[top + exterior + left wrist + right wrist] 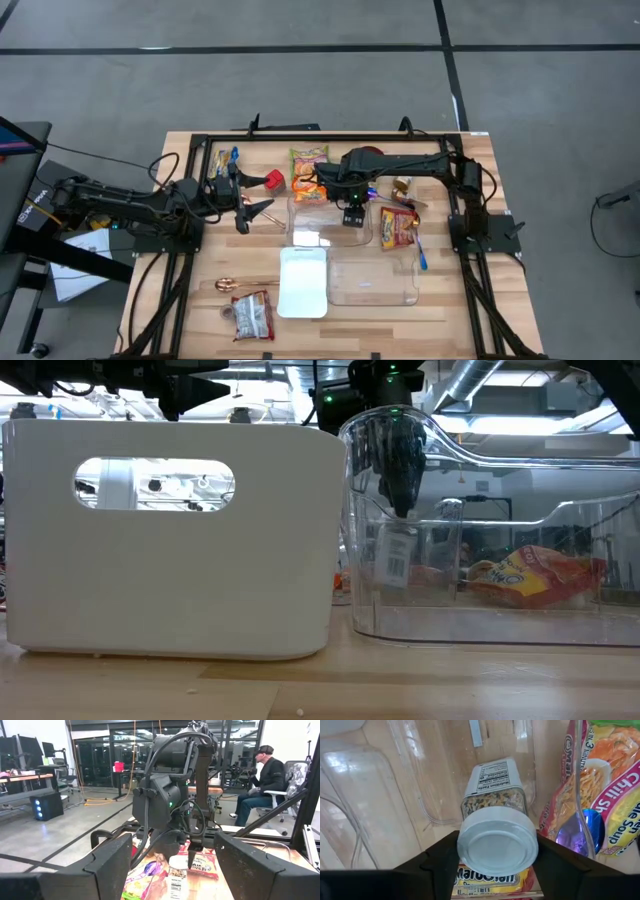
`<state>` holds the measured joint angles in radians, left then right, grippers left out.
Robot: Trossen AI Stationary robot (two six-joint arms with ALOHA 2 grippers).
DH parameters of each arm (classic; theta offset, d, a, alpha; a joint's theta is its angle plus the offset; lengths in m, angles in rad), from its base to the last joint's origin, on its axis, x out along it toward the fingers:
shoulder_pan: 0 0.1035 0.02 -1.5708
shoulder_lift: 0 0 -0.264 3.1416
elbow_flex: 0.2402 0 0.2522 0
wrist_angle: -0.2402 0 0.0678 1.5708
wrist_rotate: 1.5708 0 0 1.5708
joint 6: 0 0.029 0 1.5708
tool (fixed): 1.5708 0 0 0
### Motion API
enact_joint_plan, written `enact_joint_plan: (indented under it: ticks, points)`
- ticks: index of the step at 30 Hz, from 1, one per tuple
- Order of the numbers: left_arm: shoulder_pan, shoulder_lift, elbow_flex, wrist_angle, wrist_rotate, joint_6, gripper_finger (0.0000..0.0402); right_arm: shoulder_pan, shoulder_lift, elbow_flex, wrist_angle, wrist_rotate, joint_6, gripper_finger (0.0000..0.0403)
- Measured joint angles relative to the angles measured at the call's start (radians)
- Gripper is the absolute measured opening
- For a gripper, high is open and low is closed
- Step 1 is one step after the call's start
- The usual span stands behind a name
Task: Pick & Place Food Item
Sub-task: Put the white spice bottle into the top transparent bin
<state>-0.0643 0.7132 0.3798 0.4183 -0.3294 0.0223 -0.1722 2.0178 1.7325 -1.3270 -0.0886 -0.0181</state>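
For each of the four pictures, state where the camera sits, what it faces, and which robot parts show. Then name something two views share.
High view: overhead, looking straight down on the wooden table; both arms show.
Low view: at table-top height, facing the white bin and clear bin; right gripper hangs in.
Left wrist view: faces the right arm; own fingers below.
Right wrist view: looks down on a white-lidded jar between its fingers.
Shared: the jar also appears in the low view.
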Motion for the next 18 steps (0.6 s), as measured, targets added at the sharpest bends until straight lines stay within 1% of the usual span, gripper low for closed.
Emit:
enact_joint_plan:
  ticks: [4, 14, 18]
  points:
    - [0.0, 0.0, 0.0, 0.0, -0.001, 0.0, 0.0273, 0.0, -0.001, 0.0, 0.003, 0.009, 0.001, 0.0235]
    - [0.0, 0.0, 0.0, 0.0, 0.0, 0.0, 0.0273, 0.0, -0.003, 0.0, 0.008, 0.011, 0.005, 0.0238]
    - [0.0, 0.0, 0.0, 0.0, 0.0, 0.0, 0.0273, 0.0, -0.009, 0.013, -0.009, 0.047, 0.013, 0.0239]
